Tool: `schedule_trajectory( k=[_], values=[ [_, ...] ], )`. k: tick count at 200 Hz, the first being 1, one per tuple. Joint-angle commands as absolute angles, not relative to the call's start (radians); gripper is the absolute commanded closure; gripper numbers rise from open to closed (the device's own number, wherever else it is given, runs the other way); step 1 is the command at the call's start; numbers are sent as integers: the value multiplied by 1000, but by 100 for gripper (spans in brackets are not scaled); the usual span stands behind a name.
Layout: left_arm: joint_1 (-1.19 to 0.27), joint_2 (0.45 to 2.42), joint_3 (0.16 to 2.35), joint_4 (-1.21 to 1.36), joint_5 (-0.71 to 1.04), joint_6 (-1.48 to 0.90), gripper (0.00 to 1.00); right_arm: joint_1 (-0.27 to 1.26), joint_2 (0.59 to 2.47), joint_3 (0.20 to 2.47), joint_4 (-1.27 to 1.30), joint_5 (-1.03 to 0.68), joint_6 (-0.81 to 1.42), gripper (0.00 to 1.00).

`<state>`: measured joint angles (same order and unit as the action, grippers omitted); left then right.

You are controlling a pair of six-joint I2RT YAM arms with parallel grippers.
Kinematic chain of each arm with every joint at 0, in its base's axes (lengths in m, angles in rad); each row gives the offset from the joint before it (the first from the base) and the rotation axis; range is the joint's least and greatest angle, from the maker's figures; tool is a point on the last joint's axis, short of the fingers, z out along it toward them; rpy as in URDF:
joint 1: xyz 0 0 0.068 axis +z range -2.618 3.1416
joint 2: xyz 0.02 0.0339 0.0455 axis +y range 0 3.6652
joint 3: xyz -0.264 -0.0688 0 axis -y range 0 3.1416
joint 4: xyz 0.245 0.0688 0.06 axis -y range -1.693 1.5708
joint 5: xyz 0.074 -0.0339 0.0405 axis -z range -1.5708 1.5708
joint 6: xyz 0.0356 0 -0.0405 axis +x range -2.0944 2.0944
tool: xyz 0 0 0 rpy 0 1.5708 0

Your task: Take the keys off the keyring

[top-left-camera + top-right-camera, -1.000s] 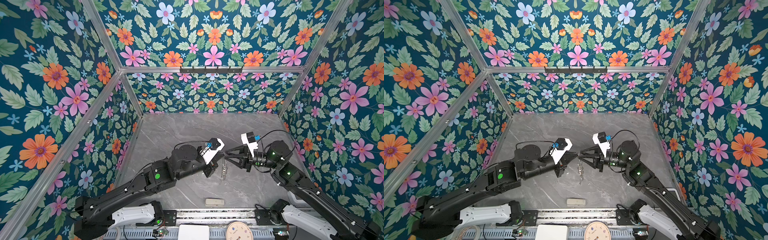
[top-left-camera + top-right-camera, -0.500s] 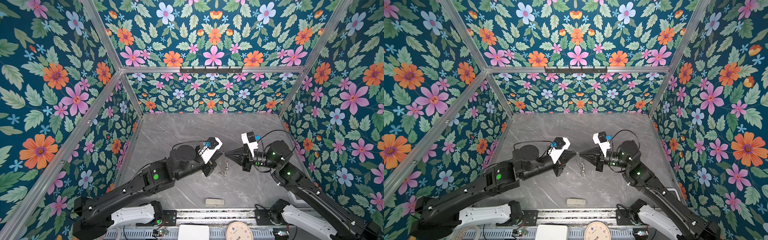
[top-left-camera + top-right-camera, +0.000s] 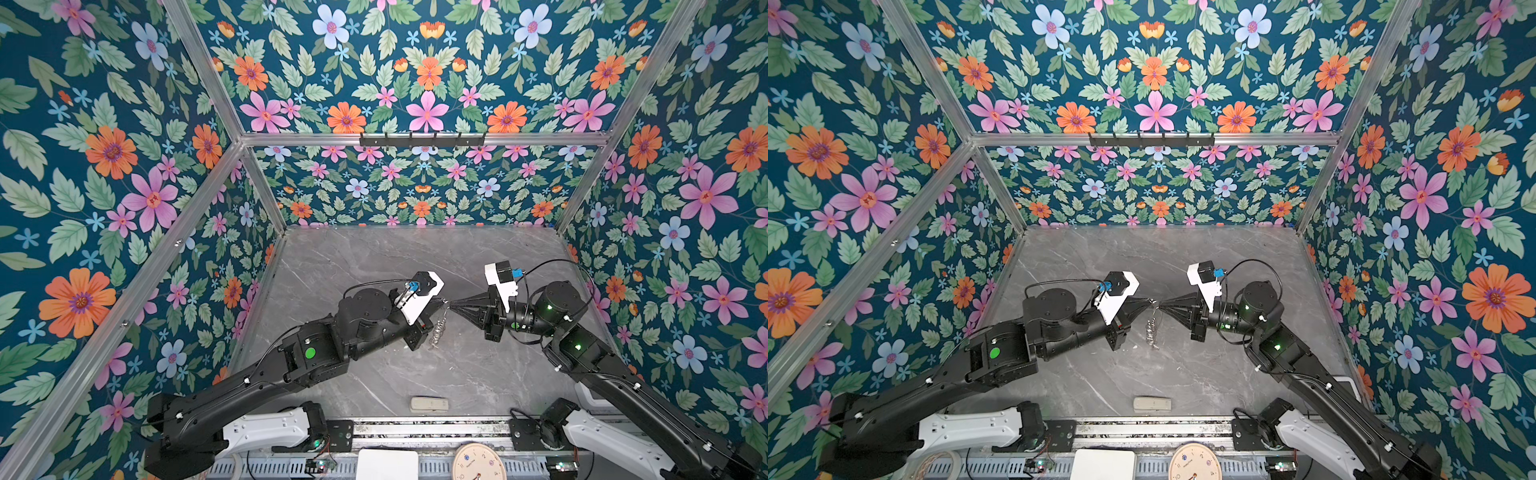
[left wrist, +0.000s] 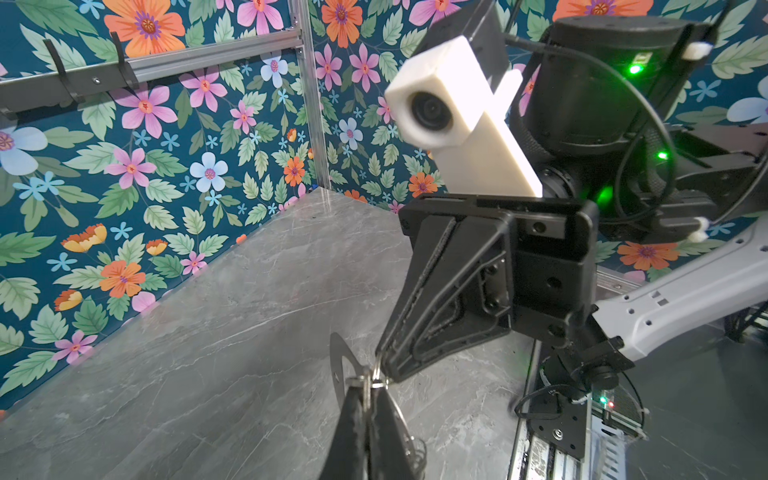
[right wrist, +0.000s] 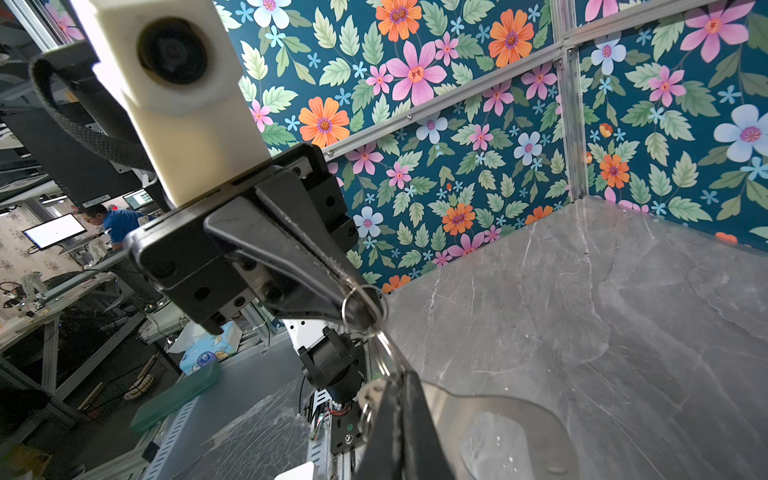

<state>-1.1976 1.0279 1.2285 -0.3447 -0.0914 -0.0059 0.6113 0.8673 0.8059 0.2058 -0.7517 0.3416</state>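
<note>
both grippers meet tip to tip above the middle of the table (image 3: pixel 374 266), a smooth grey slab with pale marble veining.

left gripper (image 3: pixel 439 304): black tapered fingers pressed together, pinching the keyring (image 3: pixel 444 308) by its thin silver wire ring. right wrist view shows the ring looped about that tip (image 5: pixel 363 305).

right gripper (image 3: pixel 453 305): fingers likewise pressed together on the keyring. the flat, dull grey oval loop (image 5: pixel 498 415) with a rounded cutout lies right against them. whether they clamp the plate or the ring beside it, cannot tell.

a short silver link chain hangs straight down from the tips. keys (image 3: pixel 435 336) sit in the bright cluster at its lower end, too small to tell apart.

pale beige rectangular block (image 3: pixel 429 404), rounded corners, lies flat at the near edge, well apart.
</note>
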Motion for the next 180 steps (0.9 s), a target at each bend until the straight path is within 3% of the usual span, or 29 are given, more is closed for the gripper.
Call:
schedule_trajectory(
  k=[1, 119, 151, 180],
  values=[
    [-1198, 1040, 1250, -338, -129, 8, 100, 611, 873, 822, 191, -731, 363, 100],
    [-1197, 1206, 1469, -539, -103, 46, 100, 616, 884, 809, 201, -720, 384, 100],
    [-1197, 1222, 1468, -539, -92, 44, 81, 615, 877, 765, 286, -713, 441, 100],
    [-1198, 1221, 1448, -520, -98, 36, 75, 616, 874, 727, 373, -697, 492, 100]
  ],
)
